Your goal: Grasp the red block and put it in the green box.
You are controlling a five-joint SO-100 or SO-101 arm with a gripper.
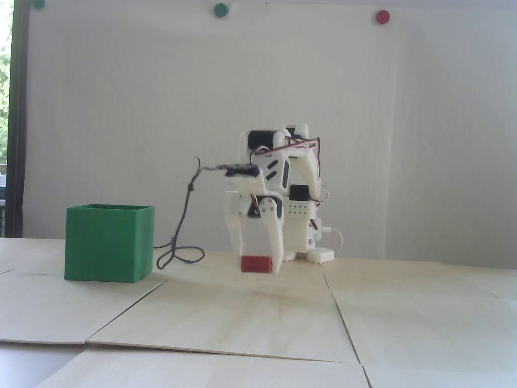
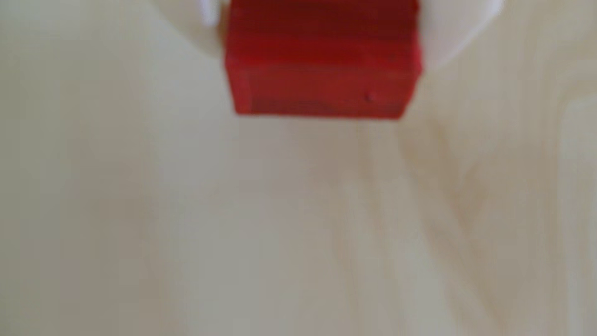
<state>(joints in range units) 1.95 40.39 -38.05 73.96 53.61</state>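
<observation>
In the fixed view my white gripper (image 1: 257,264) points straight down and is shut on the red block (image 1: 256,264), a small brick held between the two fingertips a little above the wooden table. The green box (image 1: 109,242) stands on the table to the left, apart from the gripper, open at the top. In the wrist view the red block (image 2: 323,64) fills the top centre, with a white fingertip (image 2: 452,29) pressed against its right side and the other at its left. The pale table lies blurred below it.
The arm's white base (image 1: 301,238) stands behind the gripper. A dark cable (image 1: 181,250) loops on the table between the box and the arm. Seams (image 1: 339,311) divide the pale wooden panels. Coloured round dots sit on the back wall.
</observation>
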